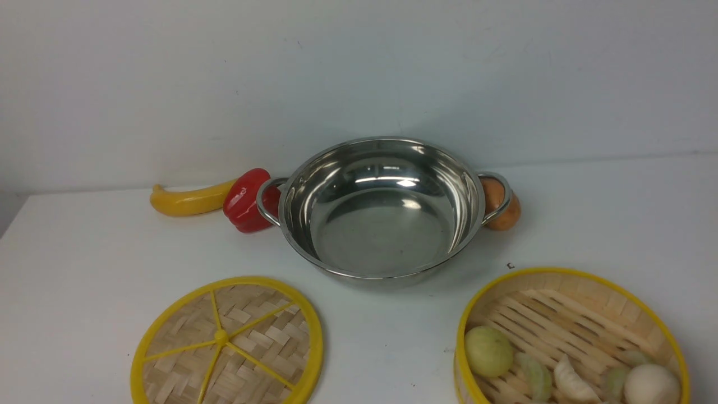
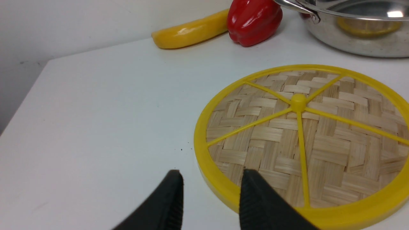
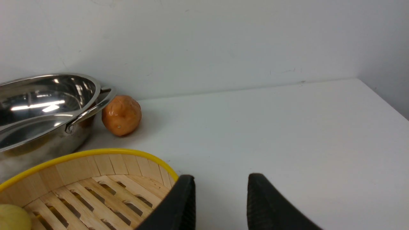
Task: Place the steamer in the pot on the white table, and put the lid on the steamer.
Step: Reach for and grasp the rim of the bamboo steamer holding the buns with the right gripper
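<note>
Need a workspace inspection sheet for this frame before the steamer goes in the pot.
Surface: white table, few dark specks.
Job's things: pot empty; steamer, food inside, and lid both on the table nearer the robot, right and left.
Clutter: yellow banana and red pepper by pot's left handle; brown round item by its right.
Grippers: left gripper part open, in the air short of the lid; right gripper part open, in the air clear of the steamer.
Cables: nothing seen.
Surroundings: plain white wall.

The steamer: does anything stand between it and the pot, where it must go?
Nothing visible does. Only bare white table lies between the steamer and the pot, and the pot is empty. The orange-brown fruit sits by the pot's right handle and the red pepper by its left handle, both off that path.
</note>
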